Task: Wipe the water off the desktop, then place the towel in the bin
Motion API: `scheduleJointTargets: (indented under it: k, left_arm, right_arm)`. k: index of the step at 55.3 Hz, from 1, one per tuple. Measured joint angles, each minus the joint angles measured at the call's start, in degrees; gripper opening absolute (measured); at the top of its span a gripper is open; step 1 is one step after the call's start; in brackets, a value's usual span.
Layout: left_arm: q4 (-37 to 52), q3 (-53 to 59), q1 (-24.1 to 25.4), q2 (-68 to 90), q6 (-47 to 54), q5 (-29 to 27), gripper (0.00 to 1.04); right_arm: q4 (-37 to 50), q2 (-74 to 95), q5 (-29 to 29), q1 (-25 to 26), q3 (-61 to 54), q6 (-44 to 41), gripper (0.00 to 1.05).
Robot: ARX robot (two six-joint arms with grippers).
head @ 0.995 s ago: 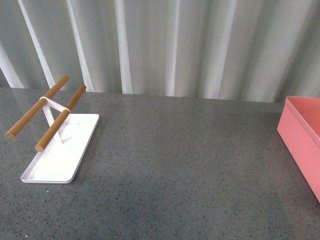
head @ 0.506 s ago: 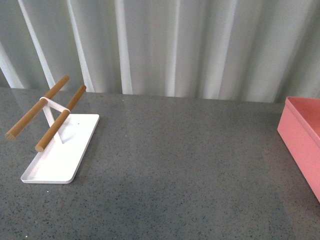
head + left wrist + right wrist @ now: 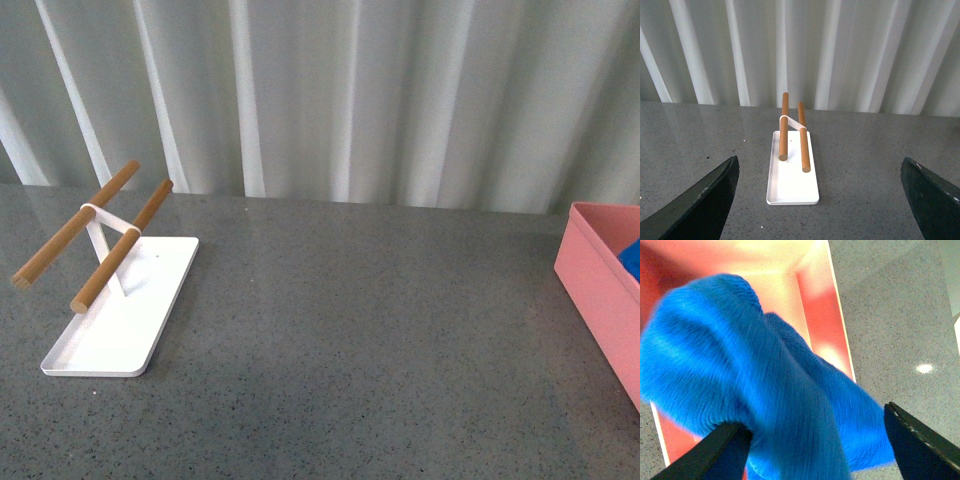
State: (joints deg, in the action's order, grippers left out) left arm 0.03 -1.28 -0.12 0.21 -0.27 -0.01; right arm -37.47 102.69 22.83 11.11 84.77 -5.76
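Blue microfibre towel [image 3: 760,395] hanging in front of the right gripper [image 3: 815,440], directly above the salmon-pink bin [image 3: 822,315]. In the right wrist view the cloth fills the space between the two dark fingers [image 3: 720,450], which stand wide apart; whether they pinch a fold of it cannot be told, since the contact is hidden by the pile. In the front view only a small blue corner shows inside the bin [image 3: 600,290], at the far right edge of the desktop [image 3: 350,330].

Step in hand, as judged: the deposit. No water is visible on the speckled grey desktop, so wiping appears complete. The next move calls for letting the cloth fall clear of the bin's rim, then lifting the gripper away without dragging the cloth out.

Orientation: the towel is bunched and draped, its long axis running obliquely across the bin's opening, one end deep over the bin floor, the other overhanging the near wall.

Left gripper [image 3: 820,200]: spread wide, holding nothing, aimed at the white tray [image 3: 792,192] with two wooden rods [image 3: 784,125], well apart from the bin.
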Motion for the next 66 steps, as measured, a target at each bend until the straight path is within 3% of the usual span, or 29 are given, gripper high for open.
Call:
scheduleJointTargets:
  k: [8, 28, 31, 34, 36, 40, 45, 54, 66]
  left_arm:
    - [0.0, 0.0, 0.0, 0.0, 0.0, 0.0, 0.98]
    - [0.0, 0.0, 0.0, 0.0, 0.0, 0.0, 0.98]
    - [0.0, 0.0, 0.0, 0.0, 0.0, 0.0, 0.98]
    - [0.0, 0.0, 0.0, 0.0, 0.0, -0.1, 0.98]
    - [0.0, 0.0, 0.0, 0.0, 0.0, 0.0, 0.98]
    - [0.0, 0.0, 0.0, 0.0, 0.0, 0.0, 0.98]
    - [0.0, 0.0, 0.0, 0.0, 0.0, 0.0, 0.98]
    - [0.0, 0.0, 0.0, 0.0, 0.0, 0.0, 0.98]
    - [0.0, 0.0, 0.0, 0.0, 0.0, 0.0, 0.98]
  right_arm:
    - [0.0, 0.0, 0.0, 0.0, 0.0, 0.1, 1.00]
    - [0.2, 0.0, -0.3, 0.0, 0.0, 0.2, 0.98]
    - [23.3, -4.1, -18.4, 1.2, -11.1, 3.0, 0.85]
    - [48.9, -9.4, -30.8, 1.0, -26.3, 4.2, 0.71]
    - [64.5, -12.0, -33.1, 0.2, -34.3, 4.5, 0.62]
    - [79.6, -16.1, -32.8, -1.2, -42.8, 4.6, 0.48]
    - [85.5, -20.7, -31.8, -2.5, -49.5, 4.6, 0.32]
    - [88.1, -26.9, -29.7, -4.4, -60.4, 4.5, 0.03]
    - [88.7, -35.7, -28.0, -6.6, -69.6, 4.6, 0.03]
